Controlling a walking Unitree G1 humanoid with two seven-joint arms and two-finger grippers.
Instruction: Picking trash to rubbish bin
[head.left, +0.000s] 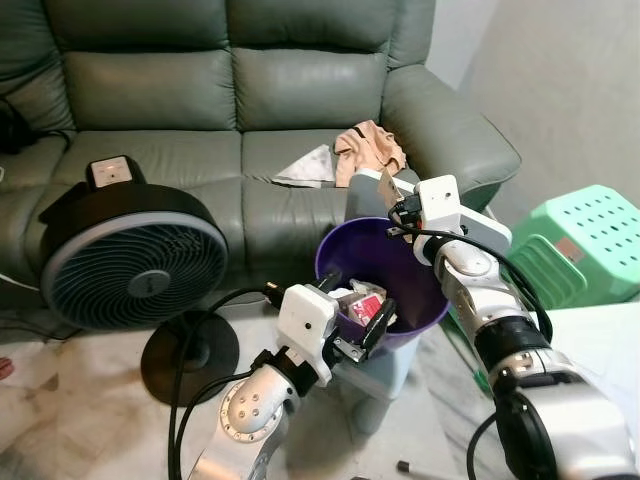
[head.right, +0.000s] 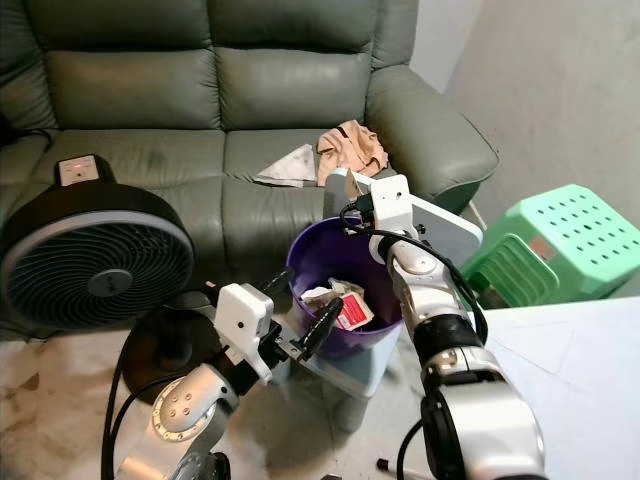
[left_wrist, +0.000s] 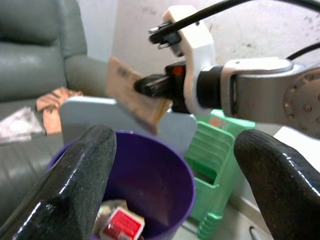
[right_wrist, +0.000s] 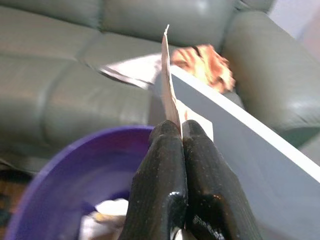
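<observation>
1. The right hand (head.left: 388, 196) pinched a flat piece of cardboard (left_wrist: 134, 96) by one edge, fingers clenched on it, above the far rim of the purple bin (head.left: 425, 315).
2. The left hand (head.left: 368, 330) hovered at the bin's near rim, fingers spread and empty.
3. A red packet (head.right: 352, 310) and crumpled paper (head.right: 318, 295) lay inside the bin.
4. The cardboard looked light, thin and fairly stiff; the edge pinch seemed enough, and it would likely drop freely once let go.
5. A sofa (head.left: 180, 160) stood behind, with a fan (head.left: 130, 270) beside it.

You're in a home living room; green leather sofa (head.left: 240, 110), floor fan (head.left: 130, 265), plastic stool (head.left: 585, 245), marble floor (head.left: 60, 400).
</observation>
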